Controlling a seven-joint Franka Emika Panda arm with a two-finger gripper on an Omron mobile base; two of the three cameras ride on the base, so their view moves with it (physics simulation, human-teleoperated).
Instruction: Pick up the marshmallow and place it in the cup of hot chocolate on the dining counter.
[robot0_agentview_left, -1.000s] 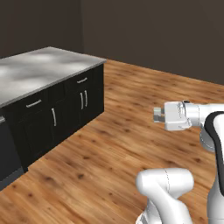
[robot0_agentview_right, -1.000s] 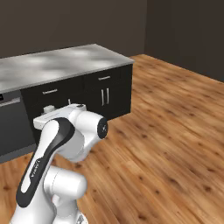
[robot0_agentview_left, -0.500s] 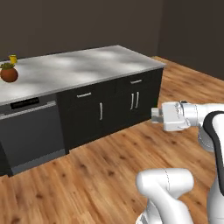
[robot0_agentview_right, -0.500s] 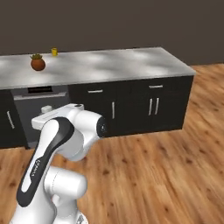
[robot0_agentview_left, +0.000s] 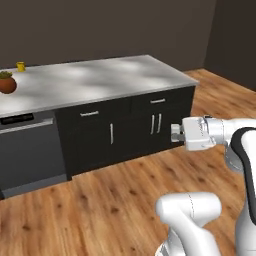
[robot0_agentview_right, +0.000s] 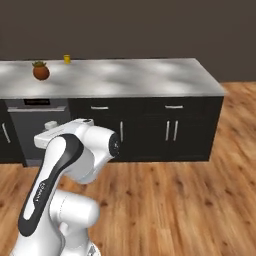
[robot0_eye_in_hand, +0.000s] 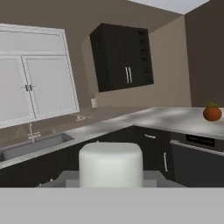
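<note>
My gripper (robot0_agentview_left: 174, 133) is held out level above the wood floor, in front of the dining counter (robot0_agentview_left: 105, 80), and is shut on the marshmallow (robot0_eye_in_hand: 110, 162). In the hand view the marshmallow is a white, soft block low in the middle, at the gripper (robot0_eye_in_hand: 110, 177). From the right, the gripper (robot0_agentview_right: 50, 125) peeks out past my elbow. The cup of hot chocolate (robot0_agentview_left: 20, 66), small and yellow, stands at the counter's far left edge, well away from the gripper. It also shows as the cup (robot0_agentview_right: 66, 59) from the right; its liquid is too small to see.
A terracotta plant pot (robot0_agentview_left: 7, 83) (robot0_agentview_right: 41, 71) (robot0_eye_in_hand: 212, 113) stands on the counter near the cup. The counter's front has black cabinets (robot0_agentview_left: 150, 125) and a dishwasher (robot0_agentview_left: 30, 150). A sink worktop (robot0_eye_in_hand: 35, 144) and a wall cabinet (robot0_eye_in_hand: 122, 57) lie ahead of the hand. Open wood floor (robot0_agentview_right: 190, 210) surrounds me.
The whole picture has shifted: the camera has moved, bringing the counter face-on and the pot and the cup into view. The gripper stays shut on the marshmallow.
</note>
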